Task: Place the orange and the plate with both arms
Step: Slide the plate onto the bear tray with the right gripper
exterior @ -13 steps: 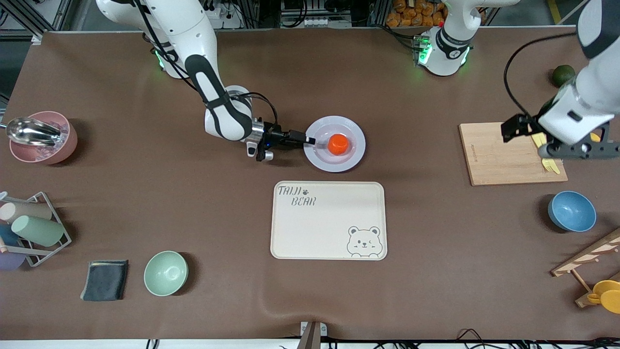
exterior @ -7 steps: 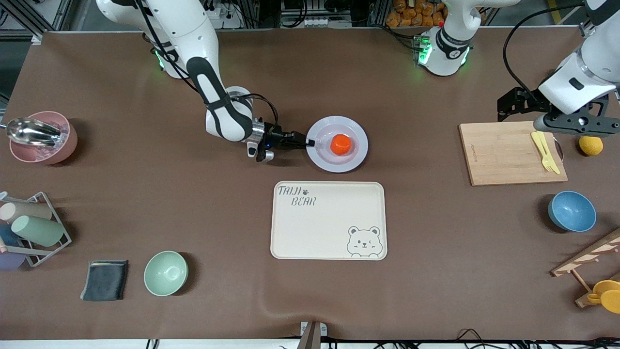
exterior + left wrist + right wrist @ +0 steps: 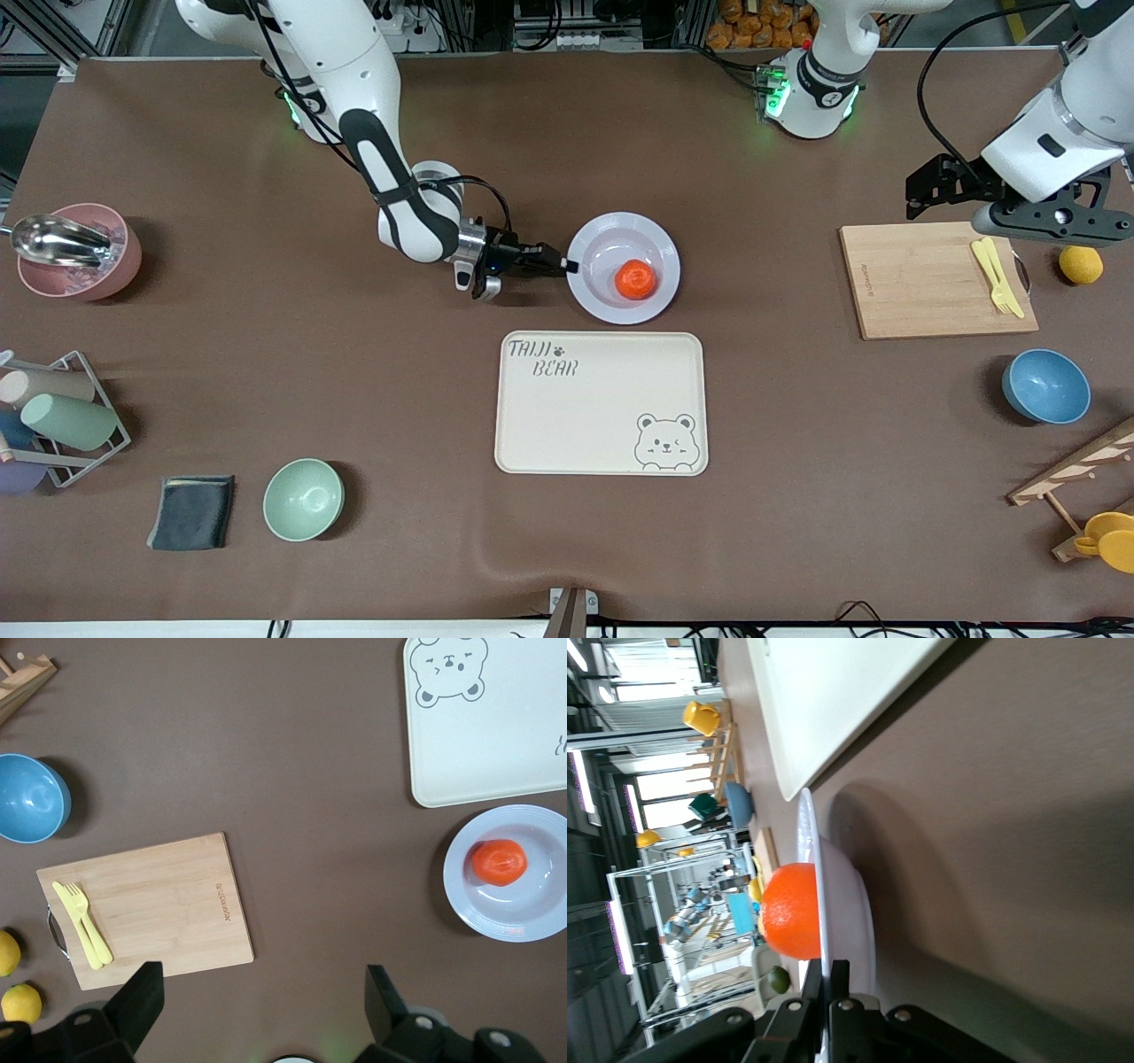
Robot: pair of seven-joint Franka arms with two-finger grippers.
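Observation:
The pale lavender plate [image 3: 602,244] sits between the right arm and the bear tray, with the orange [image 3: 634,279] in its well on the side nearer the front camera. My right gripper [image 3: 567,264] is shut on the plate's rim at the right arm's side. In the right wrist view its jaws [image 3: 833,979] clamp the thin rim [image 3: 818,837], with the orange [image 3: 793,911] just past them. My left gripper [image 3: 1050,223] is open and empty, up in the air over the cutting board's corner. The left wrist view shows its fingers [image 3: 142,997] wide apart, and the plate [image 3: 532,904] and orange [image 3: 499,862] far off.
The cream bear tray [image 3: 602,403] lies just nearer the front camera than the plate. A wooden cutting board [image 3: 921,283] holds a yellow fork and knife [image 3: 997,275]; a lemon [image 3: 1081,264] and a blue bowl [image 3: 1045,385] lie beside it. A green bowl [image 3: 303,499] and a pink bowl [image 3: 80,252] stand toward the right arm's end.
The right gripper has drawn the plate a little toward the left arm's end and the front camera. The orange rolled within the well. The left gripper rose off the cutting board, uncovering the lemon.

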